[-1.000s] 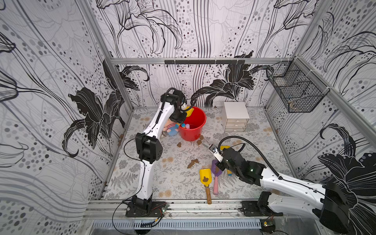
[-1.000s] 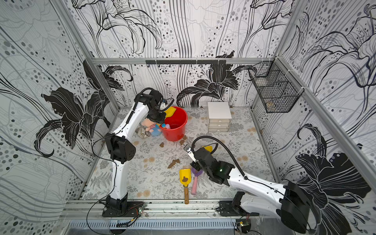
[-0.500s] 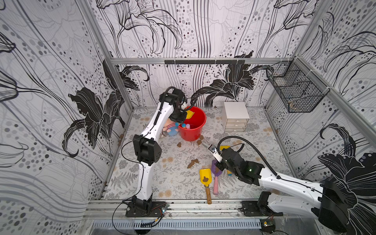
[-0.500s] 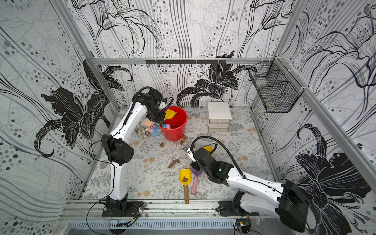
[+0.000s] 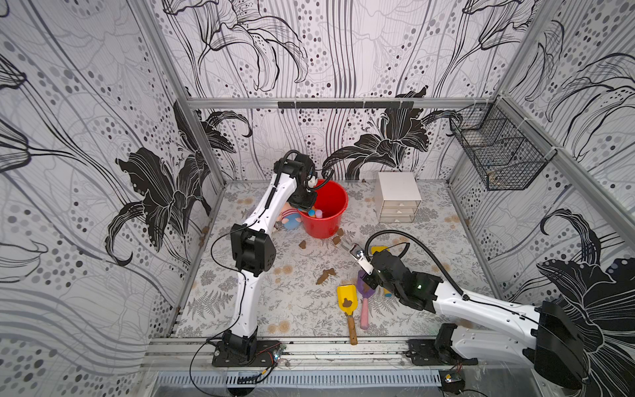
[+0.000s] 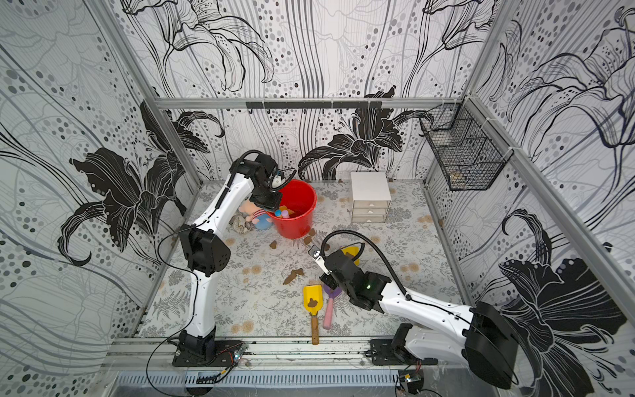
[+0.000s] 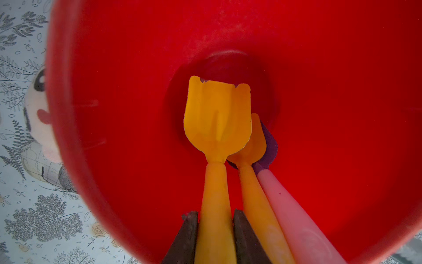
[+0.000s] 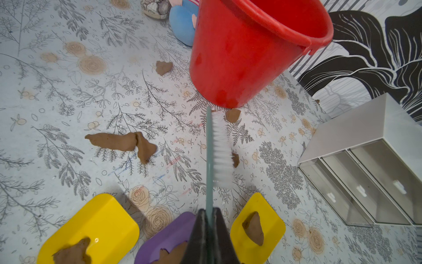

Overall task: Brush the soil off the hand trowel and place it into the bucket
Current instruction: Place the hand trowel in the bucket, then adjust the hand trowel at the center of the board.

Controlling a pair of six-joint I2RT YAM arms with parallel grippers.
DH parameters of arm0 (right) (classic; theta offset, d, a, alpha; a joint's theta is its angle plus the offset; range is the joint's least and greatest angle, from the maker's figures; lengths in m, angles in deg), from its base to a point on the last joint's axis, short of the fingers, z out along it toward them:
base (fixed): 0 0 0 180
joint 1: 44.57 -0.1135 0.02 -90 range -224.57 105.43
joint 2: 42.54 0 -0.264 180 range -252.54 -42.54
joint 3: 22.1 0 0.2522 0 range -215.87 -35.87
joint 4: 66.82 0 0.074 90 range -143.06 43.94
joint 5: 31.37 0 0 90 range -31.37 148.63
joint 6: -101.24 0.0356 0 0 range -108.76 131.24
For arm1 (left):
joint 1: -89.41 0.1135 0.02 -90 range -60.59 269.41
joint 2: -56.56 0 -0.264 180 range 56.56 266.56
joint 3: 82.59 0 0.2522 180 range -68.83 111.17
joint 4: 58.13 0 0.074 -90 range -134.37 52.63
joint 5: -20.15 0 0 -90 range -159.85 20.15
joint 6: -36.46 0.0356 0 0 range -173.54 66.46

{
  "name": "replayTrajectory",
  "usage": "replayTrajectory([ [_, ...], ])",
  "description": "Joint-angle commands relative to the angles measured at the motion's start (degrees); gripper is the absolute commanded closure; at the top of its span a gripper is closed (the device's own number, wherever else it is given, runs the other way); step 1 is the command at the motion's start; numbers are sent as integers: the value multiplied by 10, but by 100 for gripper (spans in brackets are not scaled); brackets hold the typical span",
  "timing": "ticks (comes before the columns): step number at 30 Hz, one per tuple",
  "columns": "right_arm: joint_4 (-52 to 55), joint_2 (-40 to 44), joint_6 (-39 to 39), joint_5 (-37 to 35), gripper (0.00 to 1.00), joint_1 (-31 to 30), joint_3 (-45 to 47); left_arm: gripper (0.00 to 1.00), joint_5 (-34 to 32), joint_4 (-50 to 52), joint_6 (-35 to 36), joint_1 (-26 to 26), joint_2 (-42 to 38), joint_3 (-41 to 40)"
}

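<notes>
Left tool [image 7: 214,213] reaches down into bucket [image 7: 114,114], gripping yellow trowel [image 7: 217,114]; right tool [image 8: 208,211] low, clamping brush [image 8: 220,146].

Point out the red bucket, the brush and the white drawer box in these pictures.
red bucket [image 5: 323,227]: in a top view, on its outer front wall.
brush [image 8: 220,146]: in the right wrist view, on its white bristles.
white drawer box [image 5: 397,185]: in a top view, on its flat top.

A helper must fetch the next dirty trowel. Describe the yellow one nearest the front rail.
From the red bucket, come toward the front rail. The yellow trowel lies there beside a purple trowel with a pink handle. Unlike that one, its handle is brown wood, and a soil clump sits on its blade.
</notes>
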Motion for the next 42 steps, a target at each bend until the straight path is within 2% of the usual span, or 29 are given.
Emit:
replayTrajectory([
  [1, -17, 10, 15, 8, 100, 3, 6, 69, -5, -3, -6, -4, 8, 12],
  [10, -10, 14, 16, 12, 100, 3, -1, 53, -12, -36, -22, -7, -39, 14],
  [18, -5, 13, 19, 32, 100, 3, -25, 37, -28, -77, -47, -6, -124, 6],
  [22, -7, 18, 27, 46, 100, 3, -34, 34, -35, -104, -66, -5, -182, -29],
  [25, -5, 23, 35, 55, 100, 3, -37, 34, -33, -137, -87, -6, -246, -101],
  [28, 3, 28, 46, 64, 100, 3, -37, 34, -18, -187, -117, -5, -338, -213],
  [35, 12, 43, 67, 69, 100, 4, -21, 36, 55, -340, -224, -11, -571, -539],
  [42, 0, 29, 67, 70, 100, 7, -20, 37, 50, -386, -290, -36, -682, -730],
])
